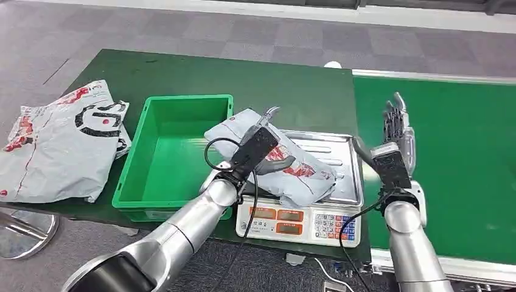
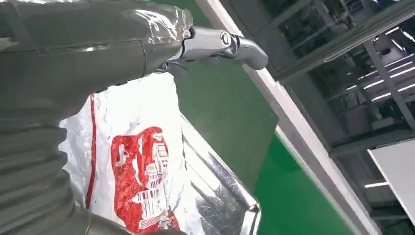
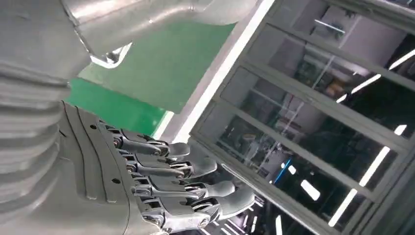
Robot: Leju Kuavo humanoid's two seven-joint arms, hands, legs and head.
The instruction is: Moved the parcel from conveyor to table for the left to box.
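The parcel [image 1: 286, 161], a grey plastic mailer with red printing, is lying on the steel pan of a weighing scale [image 1: 304, 216] that is sitting on the dark green bench [image 1: 201, 76], just right of a green bin [image 1: 173, 155] whose left edge is nearly touching a pile of grey mailers [image 1: 58, 143]. In the head view the left hand [image 1: 258, 146] is resting on top of the parcel, its thumb pressing against the plastic on one side and its fingers reaching over the far side, but it is not gripping the parcel yet, and the parcel is still lying on the pan. The left wrist view is showing the same parcel [image 2: 142, 166] close under the hand's grey cover, with the pan's shiny rim [image 2: 230, 205] beside it and a silver finger [image 2: 230, 46] stretching out above the green surface. The right hand [image 1: 395, 137] is hovering over the bright green conveyor [image 1: 462, 158], just right of the scale, with its fingers pointing upward, close together and holding nothing. The right wrist view is showing those fingers [image 3: 176, 181] extended side by side with nothing between them, glass window panels lying behind them.
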